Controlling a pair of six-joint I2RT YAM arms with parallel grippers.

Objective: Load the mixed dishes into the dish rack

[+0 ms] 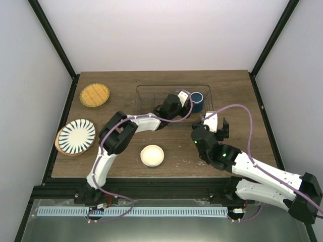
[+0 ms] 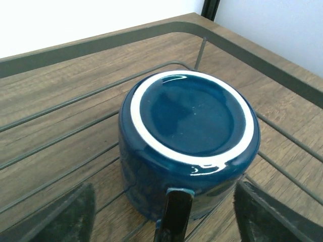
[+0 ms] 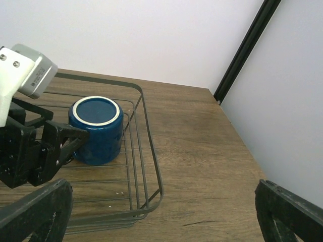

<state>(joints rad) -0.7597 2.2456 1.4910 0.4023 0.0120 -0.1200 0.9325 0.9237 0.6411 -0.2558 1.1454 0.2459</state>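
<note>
Dish rack (image 1: 151, 86): 1, grey wire, the reference for all places.
- Dark blue cup (image 2: 189, 131): 1. Glossy, upturned, with a white ring around its base and its handle towards the left wrist camera. It stands inside the rack at its right end.
- Plates: 3, all outside and left of the rack. The orange-yellow grid plate (image 1: 94, 95) lies alone. The white plate with black stripes (image 1: 76, 135) is stacked on the tan plate (image 1: 59, 146).
- Cream bowl (image 1: 152, 155): 1, on the near side of the rack.
- Left gripper (image 2: 166, 222): released, its fingers flanking the cup.
- Right gripper (image 3: 161, 217): spread wide and empty, at the rack's right near corner.
</note>
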